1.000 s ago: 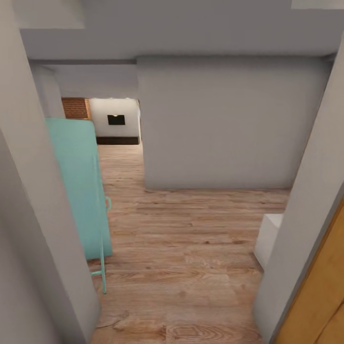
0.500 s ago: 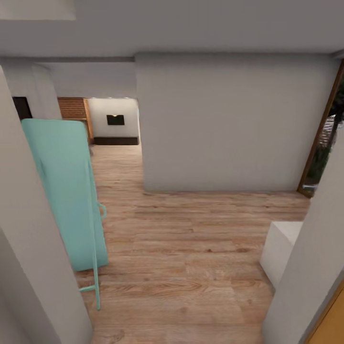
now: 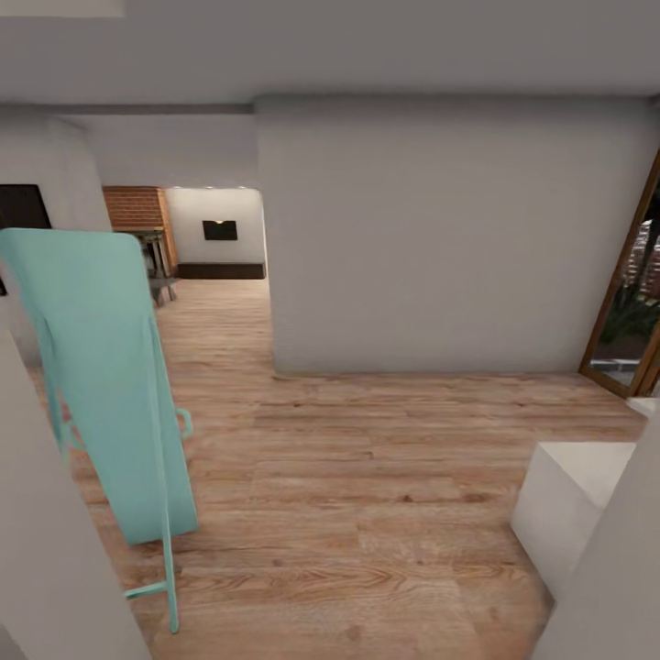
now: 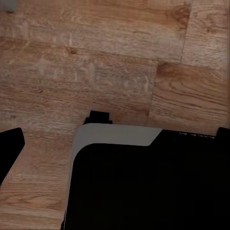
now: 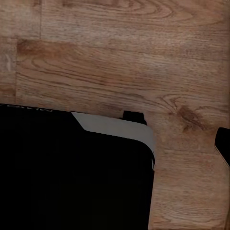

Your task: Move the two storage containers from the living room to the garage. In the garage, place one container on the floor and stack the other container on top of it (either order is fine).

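Hallway, head view: light wood plank floor [image 3: 367,477] running from the foreground to a far room.

Central grey-white wall block [image 3: 449,238], standing on the planks, with a passage along its left side.

Turquoise panel [image 3: 101,367], upright and slightly tilted, on thin turquoise legs, at the left of the passage; its lower edge meets the planks.

White low block [image 3: 568,495] on the floor at the right, near a grey wall edge in the foreground.

Wood-framed glass door [image 3: 632,302] at the far right, greenery behind it.

The living room, seen through the passage: brick fireplace [image 3: 137,209], small black wall TV [image 3: 220,230] on a white wall, long dark wooden bench [image 3: 220,270] beneath it.

The two storage containers: not seen from here; position cannot be told.

Left wrist view: black and grey robot base [image 4: 148,182] over the plank floor, dark part at one edge. Finger state of the left gripper: cannot be told.

Right wrist view: the same black and grey base over planks. Finger state of the right gripper: cannot be told
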Robot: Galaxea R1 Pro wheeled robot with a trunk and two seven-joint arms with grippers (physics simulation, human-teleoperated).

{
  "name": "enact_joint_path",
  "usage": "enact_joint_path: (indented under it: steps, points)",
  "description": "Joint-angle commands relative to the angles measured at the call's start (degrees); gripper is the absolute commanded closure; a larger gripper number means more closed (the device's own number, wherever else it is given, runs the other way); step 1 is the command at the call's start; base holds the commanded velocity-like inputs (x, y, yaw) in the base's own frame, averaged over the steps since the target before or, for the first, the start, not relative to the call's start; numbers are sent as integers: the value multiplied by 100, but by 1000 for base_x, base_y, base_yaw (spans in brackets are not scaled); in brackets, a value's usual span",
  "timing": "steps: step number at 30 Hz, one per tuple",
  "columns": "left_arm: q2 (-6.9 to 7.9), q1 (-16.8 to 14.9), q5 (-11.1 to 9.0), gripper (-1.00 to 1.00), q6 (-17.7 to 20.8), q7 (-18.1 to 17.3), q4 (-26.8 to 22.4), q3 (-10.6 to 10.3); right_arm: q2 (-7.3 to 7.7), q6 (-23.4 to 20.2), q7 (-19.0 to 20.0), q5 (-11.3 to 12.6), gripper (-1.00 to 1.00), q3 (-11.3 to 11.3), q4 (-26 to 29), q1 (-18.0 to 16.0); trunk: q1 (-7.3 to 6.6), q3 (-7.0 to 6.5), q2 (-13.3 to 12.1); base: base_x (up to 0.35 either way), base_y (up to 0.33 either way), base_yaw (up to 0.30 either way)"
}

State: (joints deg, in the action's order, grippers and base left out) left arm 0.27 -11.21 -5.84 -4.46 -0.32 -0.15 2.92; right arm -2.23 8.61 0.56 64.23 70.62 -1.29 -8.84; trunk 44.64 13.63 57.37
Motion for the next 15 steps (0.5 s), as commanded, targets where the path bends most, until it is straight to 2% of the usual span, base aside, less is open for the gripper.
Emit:
enact_joint_path:
  steps: [1,15]
  points:
    - [0,-4,-38,-100,-18,-3,6,24,-5,18,6,46,-100,48,-16,-4,4,7,4,323,0,0]
    - [0,-4,-35,-100,-19,-3,6,24,-5,18,6,48,-100,48,-14,-4,4,7,4,323,0,0]
